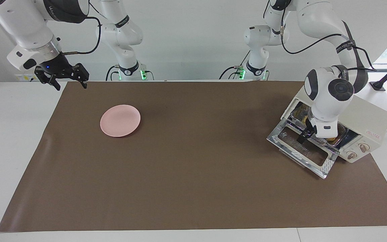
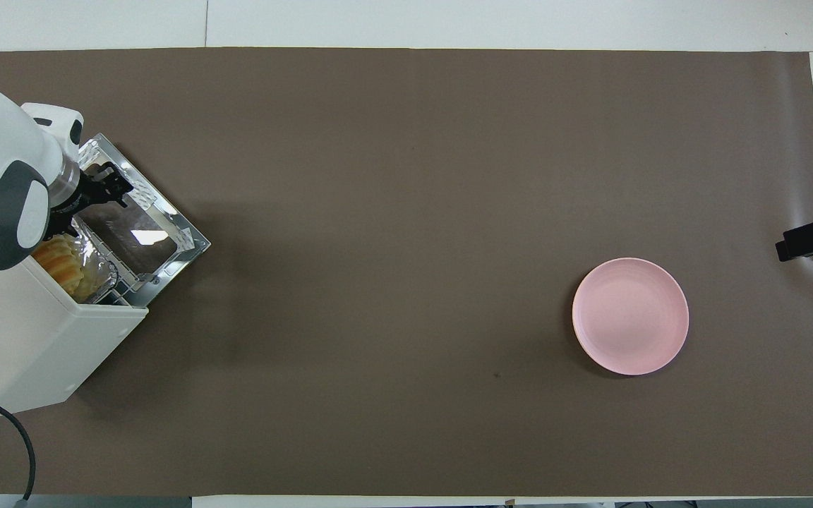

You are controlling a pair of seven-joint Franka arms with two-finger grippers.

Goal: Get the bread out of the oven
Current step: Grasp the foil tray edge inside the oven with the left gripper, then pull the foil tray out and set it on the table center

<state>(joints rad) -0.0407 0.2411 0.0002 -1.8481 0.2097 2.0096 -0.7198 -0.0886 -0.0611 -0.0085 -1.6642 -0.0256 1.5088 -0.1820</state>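
The cream-white oven (image 1: 368,117) (image 2: 32,339) stands at the left arm's end of the table with its glass door (image 1: 302,151) (image 2: 140,229) dropped open. On the rack inside, a foil tray (image 2: 101,274) holds the golden ridged bread (image 2: 62,259). One end of the loaf shows in the overhead view; the facing view hides it under my left wrist. My left gripper (image 1: 309,133) (image 2: 87,204) is low at the oven's mouth, over the tray's end farther from the robots and the door's hinge edge. My right gripper (image 1: 70,80) (image 2: 805,240) waits open, raised at the right arm's end of the table.
A round pink plate (image 1: 120,120) (image 2: 630,315) lies on the brown mat toward the right arm's end. A power cable (image 2: 22,437) runs from the oven at the left arm's end of the table.
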